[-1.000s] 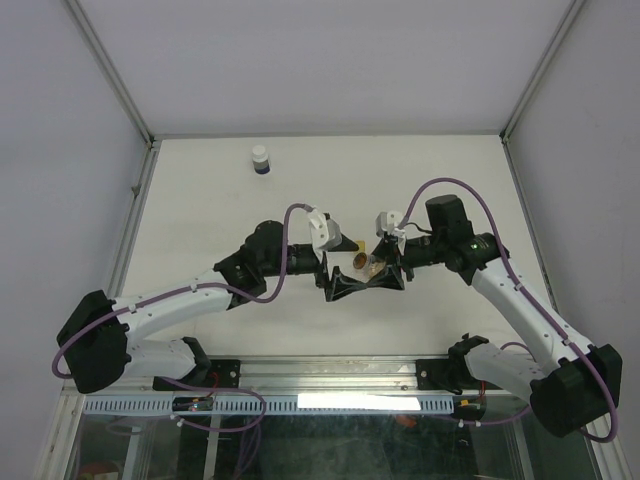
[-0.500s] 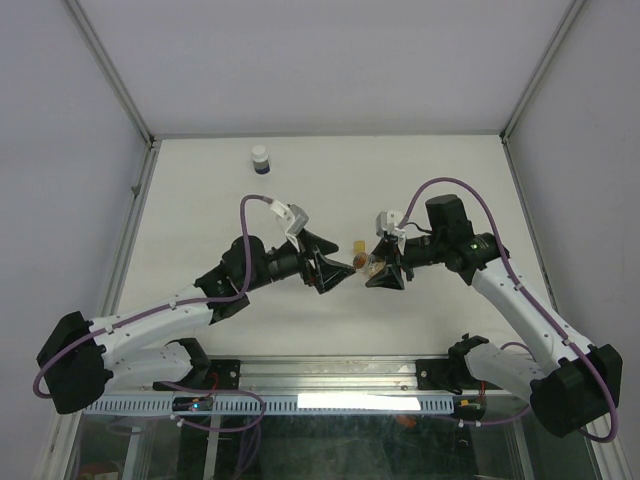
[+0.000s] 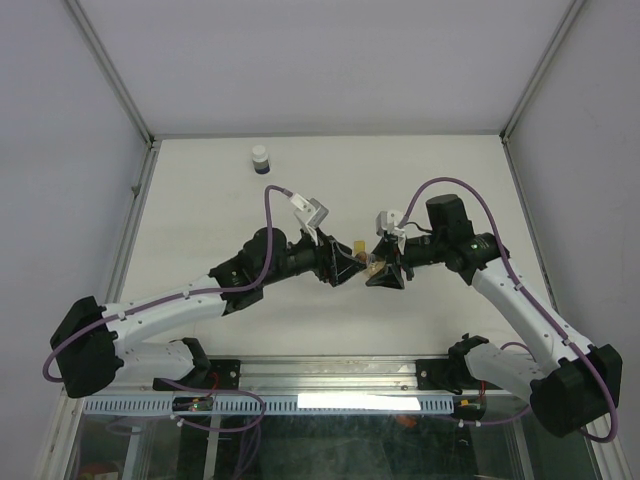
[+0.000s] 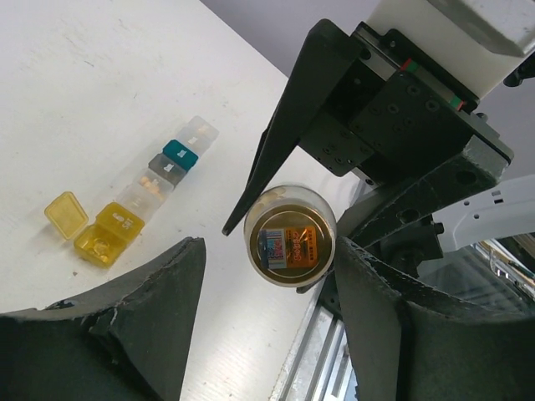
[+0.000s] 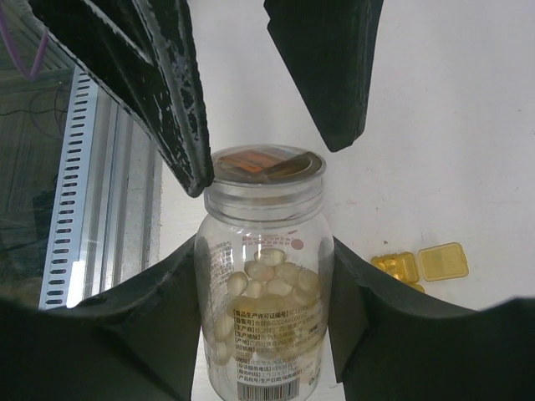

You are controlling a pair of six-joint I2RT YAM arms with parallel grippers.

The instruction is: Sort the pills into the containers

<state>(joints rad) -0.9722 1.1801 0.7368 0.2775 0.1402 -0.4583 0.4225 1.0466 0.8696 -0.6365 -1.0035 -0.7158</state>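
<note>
Gripping a clear pill bottle [image 5: 263, 292] by its body, the right gripper [image 5: 263, 246] clamps it between both fingers in the middle of the right wrist view. Pale oval pills [image 5: 267, 280] lie heaped inside, and the bottle's top carries an orange and blue printed patch [image 4: 290, 245]; whether that is a seal or a cap I cannot tell. The left gripper [image 4: 269, 251] stands partly open around the bottle's top. In the right wrist view one finger [image 5: 167, 92] touches the rim on the left, and the other hangs apart at upper right.

The containers [image 4: 159, 175] lie on the table [image 3: 200, 200], at the left of the left wrist view. They form a strip running from lower left to upper right. The yellow compartment [image 4: 109, 236] at the strip's lower end is open, its lid [image 4: 65, 215] flipped aside, and something small and pale seems to lie in it. The other compartments look shut.

A small white-capped bottle [image 3: 260, 159] stands near the upper left of the table in the overhead view, well apart from both grippers.
</note>
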